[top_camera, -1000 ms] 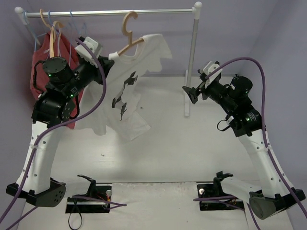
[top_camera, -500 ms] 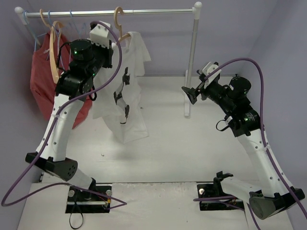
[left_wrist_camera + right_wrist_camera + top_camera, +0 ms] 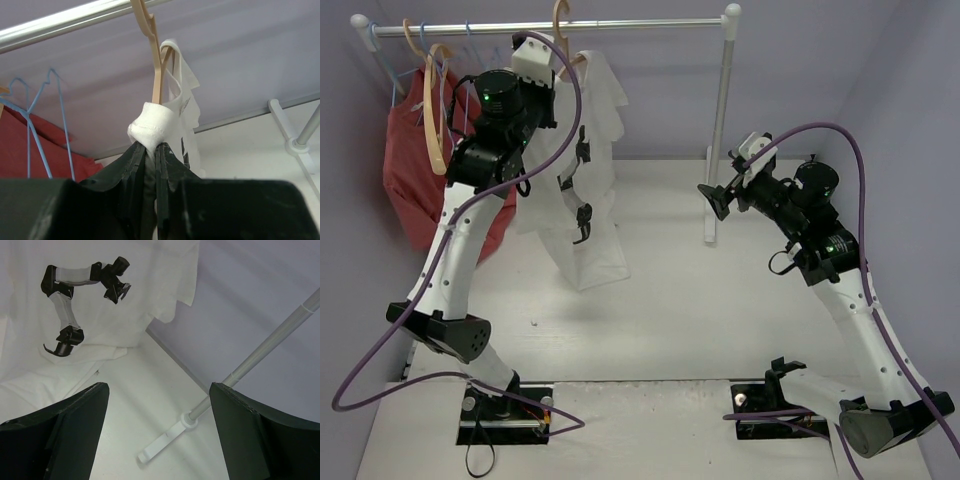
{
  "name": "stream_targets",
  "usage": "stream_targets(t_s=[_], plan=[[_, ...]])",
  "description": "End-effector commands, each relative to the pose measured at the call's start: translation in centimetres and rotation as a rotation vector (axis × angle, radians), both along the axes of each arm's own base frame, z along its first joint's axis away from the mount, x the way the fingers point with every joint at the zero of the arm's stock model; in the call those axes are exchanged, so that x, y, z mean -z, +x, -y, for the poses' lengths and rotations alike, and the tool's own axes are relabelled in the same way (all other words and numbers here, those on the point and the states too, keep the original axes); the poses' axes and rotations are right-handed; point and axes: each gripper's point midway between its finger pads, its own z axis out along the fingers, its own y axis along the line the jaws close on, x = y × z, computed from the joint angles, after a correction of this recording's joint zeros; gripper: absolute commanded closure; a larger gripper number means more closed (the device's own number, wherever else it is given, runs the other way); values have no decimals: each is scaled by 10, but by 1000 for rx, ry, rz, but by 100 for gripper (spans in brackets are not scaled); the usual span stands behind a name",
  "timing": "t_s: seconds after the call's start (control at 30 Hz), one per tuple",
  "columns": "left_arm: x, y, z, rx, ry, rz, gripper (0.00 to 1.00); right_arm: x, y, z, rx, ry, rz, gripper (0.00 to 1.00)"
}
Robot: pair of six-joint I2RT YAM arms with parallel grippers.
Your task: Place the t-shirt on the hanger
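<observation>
The white t-shirt [image 3: 582, 190] with black marks hangs on the tan wooden hanger [image 3: 561, 20], whose hook reaches up to the rack's rail [image 3: 650, 24]. My left gripper [image 3: 550, 78] is shut on the shirt's shoulder cloth, apparently with the hanger arm inside, just below the rail. In the left wrist view the gripper [image 3: 151, 149] pinches a white bunch of t-shirt [image 3: 150, 127], and the hanger [image 3: 156, 70] rises to the rail [image 3: 60, 22]. My right gripper [image 3: 713, 200] is open and empty by the rack's right pole. The right wrist view shows the open gripper [image 3: 157, 390] facing the t-shirt [image 3: 145, 285].
A red garment [image 3: 405, 160] on a cream hanger [image 3: 432, 100] and thin blue wire hangers [image 3: 30, 110] hang at the rail's left end. The rack's right pole [image 3: 721, 120] stands on a white foot [image 3: 167, 440] on the white table.
My left arm has moved the hanger and t-shirt toward the rail, bringing the hook over to it. The shirt now hangs straighter. The right arm has barely moved.
</observation>
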Motion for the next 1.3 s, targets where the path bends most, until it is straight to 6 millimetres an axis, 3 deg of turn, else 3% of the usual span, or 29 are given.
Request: stream_targets(t_s=[0.0,0.23,0.33,0.43,0.5,0.6,0.63,0.7,0.73,0.8,0.83,0.87,0.9,0.93,0.97,1.0,1.07,1.1,1.13,1.27], plan=[[-52,0,-11,-39,-41,166,100,-23,3,-1,-9,28,91,16],[-7,19,-13,-64,-17,61,100,-15,3,-4,-21,34,63,16],[0,17,-12,-62,-28,42,100,-14,1,-4,-23,35,61,16],[-1,8,-13,-56,-44,33,75,-16,-2,-3,-22,45,61,15],[-9,-3,-18,-62,-53,48,53,-18,-4,-1,-12,54,59,14],[-20,-23,-30,-90,-62,70,42,-18,-1,9,58,93,38,7],[-29,-39,-36,-99,-67,86,38,-18,-1,12,80,110,30,3],[-21,-52,-45,-128,-57,50,36,-18,1,23,156,158,3,0],[-30,-71,-52,-129,-66,68,36,-18,2,26,181,173,-7,0],[-7,-85,-59,-149,-51,8,36,-16,3,39,259,211,-34,0],[-13,-107,-68,-159,-71,29,36,-14,2,42,282,216,-42,0],[-7,-116,-72,-169,-80,17,36,-9,2,47,309,215,-60,0],[21,-120,-71,-175,-104,-47,36,-4,2,56,363,219,-68,0],[17,-142,-77,-171,-129,-23,36,1,1,61,393,228,-91,0],[27,-151,-80,-176,-149,-39,36,4,0,65,415,233,-98,0],[58,-155,-82,-190,-133,-105,36,6,-3,72,453,244,-96,0],[70,-183,-98,-239,-159,-106,36,22,-9,79,497,257,-153,0],[100,-190,-102,-262,-135,-177,36,23,-14,85,520,269,-157,0],[103,-207,-111,-282,-146,-165,36,37,-16,89,556,272,-194,0],[146,-245,-123,-314,-173,-237,36,55,-29,107,657,309,-237,0]])
